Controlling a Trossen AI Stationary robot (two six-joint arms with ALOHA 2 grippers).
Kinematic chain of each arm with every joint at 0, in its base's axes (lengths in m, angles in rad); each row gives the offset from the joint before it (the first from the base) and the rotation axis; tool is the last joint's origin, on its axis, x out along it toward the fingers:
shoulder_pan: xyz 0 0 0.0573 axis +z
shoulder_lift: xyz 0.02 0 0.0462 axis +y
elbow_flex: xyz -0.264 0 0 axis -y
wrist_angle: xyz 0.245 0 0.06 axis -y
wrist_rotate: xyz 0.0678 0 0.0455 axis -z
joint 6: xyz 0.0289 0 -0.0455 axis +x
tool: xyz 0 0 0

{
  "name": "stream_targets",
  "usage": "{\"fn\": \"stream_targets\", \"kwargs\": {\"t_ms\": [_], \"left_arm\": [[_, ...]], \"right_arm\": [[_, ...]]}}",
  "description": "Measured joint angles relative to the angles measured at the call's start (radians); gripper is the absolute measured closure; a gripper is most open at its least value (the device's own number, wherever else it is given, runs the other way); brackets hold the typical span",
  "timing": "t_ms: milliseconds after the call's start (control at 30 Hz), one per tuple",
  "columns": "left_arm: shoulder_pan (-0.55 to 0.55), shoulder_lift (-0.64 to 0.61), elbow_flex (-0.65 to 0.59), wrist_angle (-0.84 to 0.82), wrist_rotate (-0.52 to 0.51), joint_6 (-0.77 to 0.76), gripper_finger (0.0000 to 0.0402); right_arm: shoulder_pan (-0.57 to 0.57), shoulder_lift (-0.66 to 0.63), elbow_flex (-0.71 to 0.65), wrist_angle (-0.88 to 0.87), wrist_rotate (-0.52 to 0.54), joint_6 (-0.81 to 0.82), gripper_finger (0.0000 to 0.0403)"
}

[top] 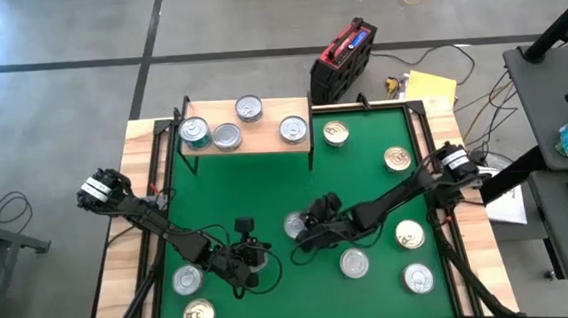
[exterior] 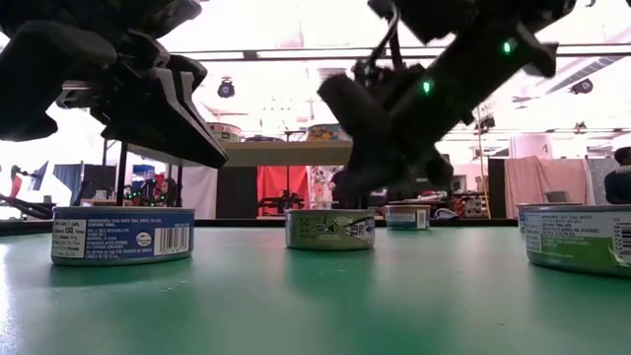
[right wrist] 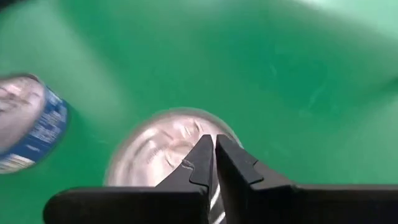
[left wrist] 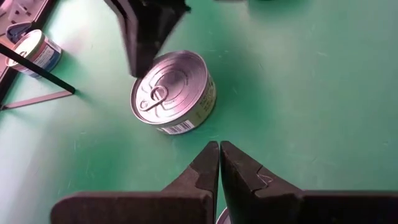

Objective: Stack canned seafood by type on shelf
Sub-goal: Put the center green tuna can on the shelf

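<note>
With both sets of jaws pressed together and empty, the left gripper (top: 254,264) and right gripper (top: 304,236) hover over the green mat (top: 365,173) beside a silver-topped tin (left wrist: 174,93). Four tins (top: 248,108) rest on the shelf (top: 268,140); the others lie scattered on the mat.

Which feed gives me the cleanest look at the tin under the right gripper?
Left wrist view: the tin shows whole, pull tab clear. The high view half hides it behind the right gripper; the right wrist view blurs it; the low view shows only its side.
</note>
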Motion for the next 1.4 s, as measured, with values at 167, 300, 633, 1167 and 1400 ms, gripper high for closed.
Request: {"fn": "stream_targets", "kwargs": {"t_ms": [167, 300, 633, 1167, 1400], "left_arm": [[-0.012, -0.001, 0.0, -0.008, 0.0, 0.004, 0.0401], [-0.064, -0.008, 0.014, -0.053, -0.041, -0.002, 0.0401], [-0.251, -0.045, 0.176, -0.575, -0.327, -0.31, 0.0401], [-0.298, -0.054, 0.298, -1.031, -0.344, -0.592, 0.0401], [-0.298, -0.054, 0.285, -1.028, -0.364, -0.592, 0.0401]], "right_arm": [[0.0, -0.064, 0.001, -0.089, 0.004, -0.064, 0.0391], [-0.001, -0.104, 0.001, -0.293, 0.026, -0.02, 0.0391], [-0.002, -0.078, -0.055, -0.271, 0.012, -0.002, 0.0391], [-0.006, -0.069, -0.071, -0.046, -0.139, -0.107, 0.0391], [-0.007, -0.069, -0.071, -0.049, -0.213, -0.084, 0.0391]]}}
